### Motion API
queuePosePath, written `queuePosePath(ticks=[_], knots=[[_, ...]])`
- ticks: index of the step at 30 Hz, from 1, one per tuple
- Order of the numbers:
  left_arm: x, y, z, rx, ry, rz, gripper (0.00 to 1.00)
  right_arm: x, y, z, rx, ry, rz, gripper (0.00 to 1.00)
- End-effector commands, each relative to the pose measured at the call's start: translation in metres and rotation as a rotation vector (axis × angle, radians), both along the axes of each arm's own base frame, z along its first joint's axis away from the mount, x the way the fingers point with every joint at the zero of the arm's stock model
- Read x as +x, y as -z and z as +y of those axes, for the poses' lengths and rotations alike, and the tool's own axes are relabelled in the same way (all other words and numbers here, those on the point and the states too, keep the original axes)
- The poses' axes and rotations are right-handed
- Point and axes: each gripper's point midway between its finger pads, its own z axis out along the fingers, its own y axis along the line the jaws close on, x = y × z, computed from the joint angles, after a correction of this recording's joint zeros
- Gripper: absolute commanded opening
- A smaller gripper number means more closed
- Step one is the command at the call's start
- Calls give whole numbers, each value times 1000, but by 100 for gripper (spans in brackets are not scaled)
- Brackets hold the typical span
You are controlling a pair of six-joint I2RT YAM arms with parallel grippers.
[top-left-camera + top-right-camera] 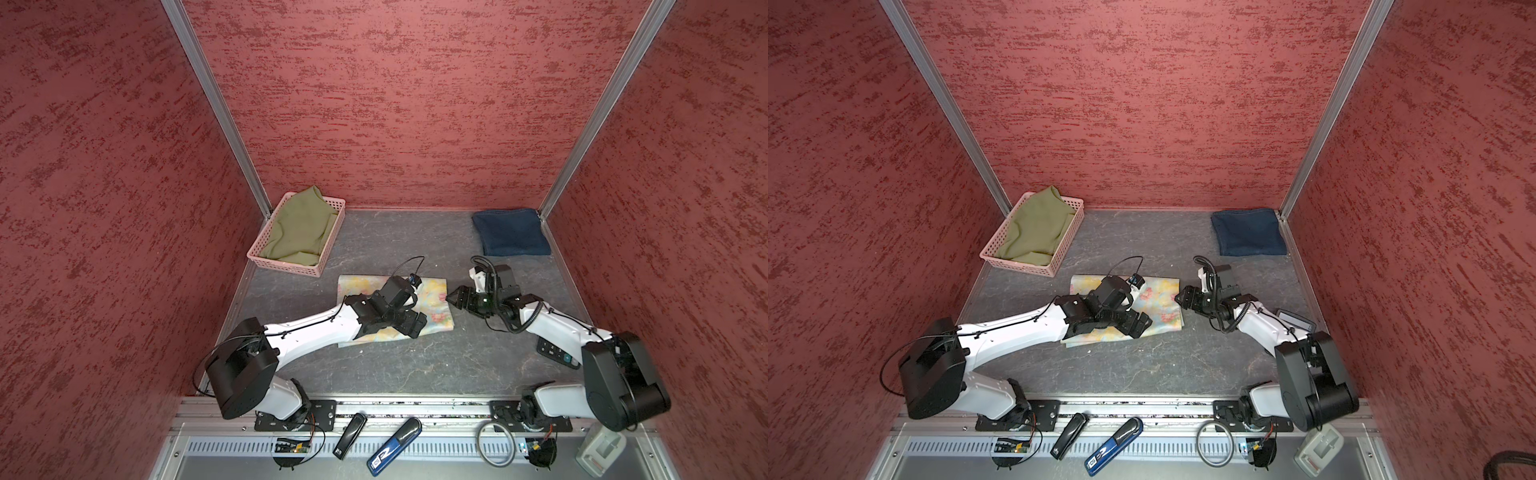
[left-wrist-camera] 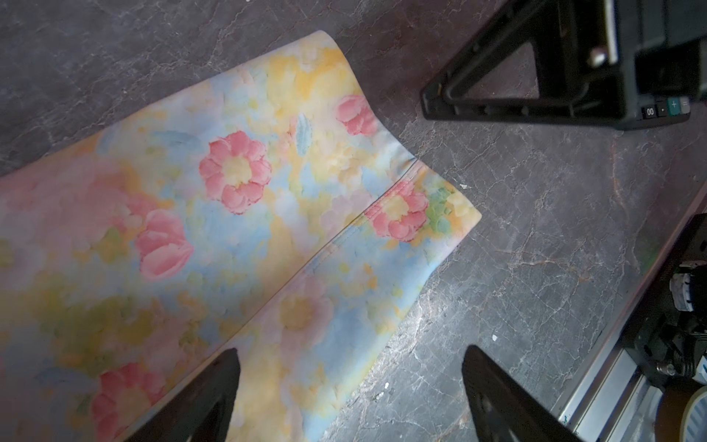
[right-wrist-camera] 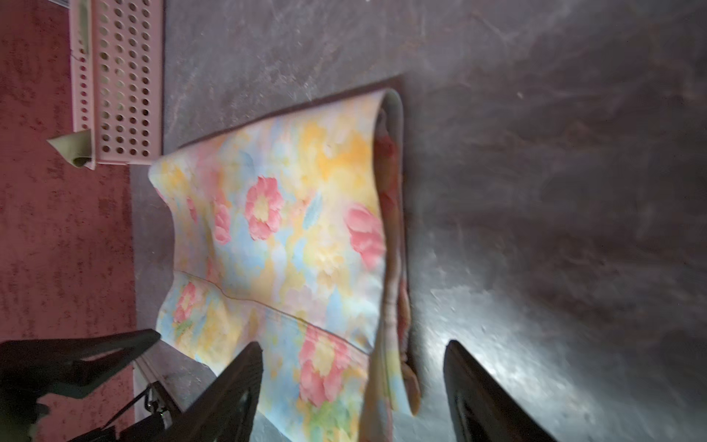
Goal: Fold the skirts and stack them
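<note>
Grey tabletop (image 1: 415, 365) is carrying the floral skirt (image 1: 434, 301) mid-surface — left gripper (image 2: 350, 350) and right gripper (image 3: 354, 344) are gaping, holding nothing.

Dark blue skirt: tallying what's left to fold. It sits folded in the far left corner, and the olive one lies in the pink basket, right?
No: the dark blue skirt sits folded in the far right corner, as both top views show. The olive skirt does lie in the pink basket.
</note>
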Motion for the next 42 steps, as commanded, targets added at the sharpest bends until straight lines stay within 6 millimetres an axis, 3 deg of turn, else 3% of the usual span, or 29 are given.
queuePosePath(ticks=[1, 7, 14, 20, 31, 33, 39, 42], knots=[[0, -9, -2, -9, 25, -45, 93, 20, -10, 14, 85, -19, -22, 73], [-15, -16, -11, 19, 129, -136, 97, 3, -7, 3, 108, 8, -23, 73], [-20, 12, -48, 226, 271, -286, 91, -6, -11, -24, 133, 85, -25, 73], [-9, 28, -80, 324, 318, -395, 83, -9, -10, -52, 175, 168, -20, 73], [-1, 51, -111, 439, 417, -510, 80, -8, -11, -68, 206, 204, -35, 73], [-2, 54, -113, 435, 419, -510, 73, -6, -14, -68, 209, 203, -42, 73], [7, 46, -110, 407, 372, -533, 24, 3, -23, -69, 201, 196, -73, 73], [20, 33, -105, 373, 322, -531, 11, 6, -29, -70, 188, 189, -91, 73]])
